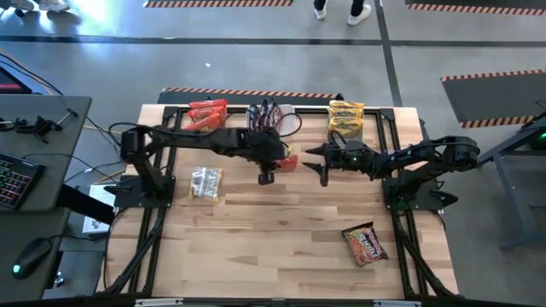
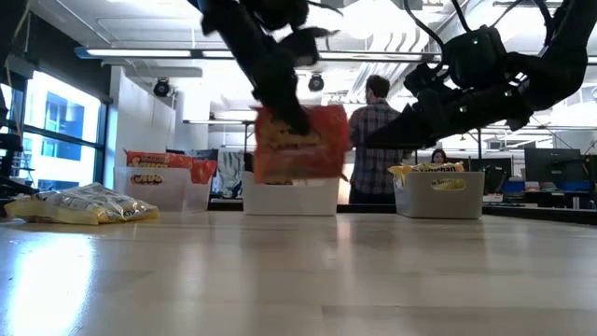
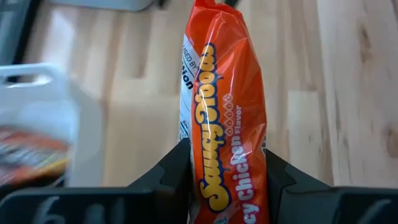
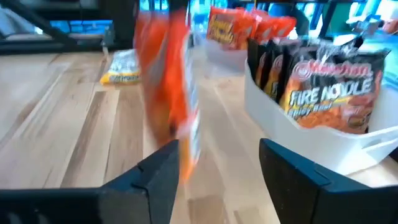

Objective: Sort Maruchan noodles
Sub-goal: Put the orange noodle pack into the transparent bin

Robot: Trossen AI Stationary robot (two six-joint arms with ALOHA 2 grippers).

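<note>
You've got a light wooden slatted table (image 1: 281, 230) w/ three white plastic tubs along the far edge: red-orange pkts in the left tub (image 1: 207, 114), dark ones in the middle tub (image 1: 271, 115), yellow ones in the right tub (image 1: 345, 118). Mid-table, just in front of the middle tub, the left gripper (image 3: 227, 171) is clamped on a red-orange crinkly plastic noodle packet (image 3: 227, 118), held off the wood, long axis running straight out from the fingers. The right gripper (image 4: 217, 165) sits just beside it, jaws spread, empty, so the left arm owns it. Its matching tub lies back toward the left arm's side. Two loose pkts are on the wood: a silvery-yellow packet (image 1: 206, 182) at left, a red-brown packet (image 1: 365, 244) near right.
</note>
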